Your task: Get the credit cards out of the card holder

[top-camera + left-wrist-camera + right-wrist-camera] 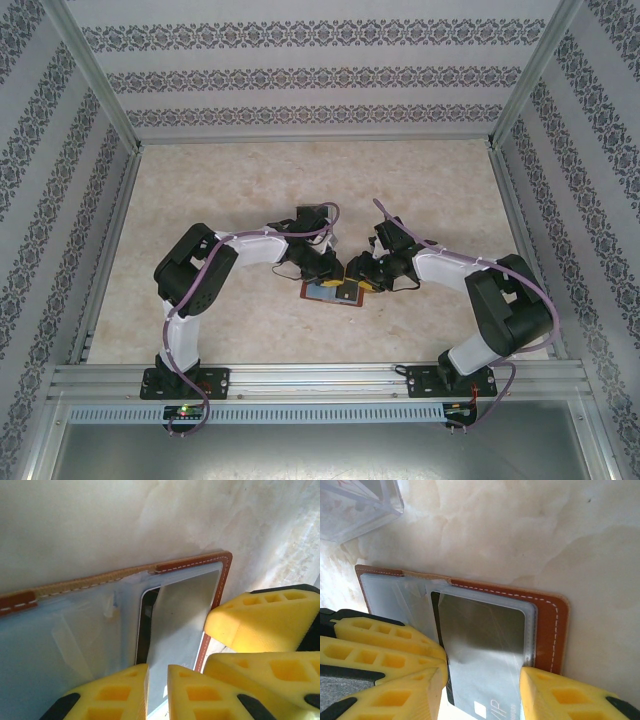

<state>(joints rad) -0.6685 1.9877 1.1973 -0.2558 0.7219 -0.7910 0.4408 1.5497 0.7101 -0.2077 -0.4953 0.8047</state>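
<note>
Two grippers meet over the open card holder (333, 292) at the table's (250, 190) near centre, seen from above. From your left wrist, the left gripper (157, 692) is slightly open at the edge of a grey card (175, 615) half out of its pocket. From your right wrist, the right gripper (482, 680) straddles that card (485, 640); whether it grips it, you cannot tell. A clear tray (355, 502) sits behind the left gripper.

Soft daylight is falling on a pale marbled tabletop (250, 190), while patterned grey-striped wallpaper walls (310, 70) and aluminium frame rails (320, 375) are enclosing it on all sides.
</note>
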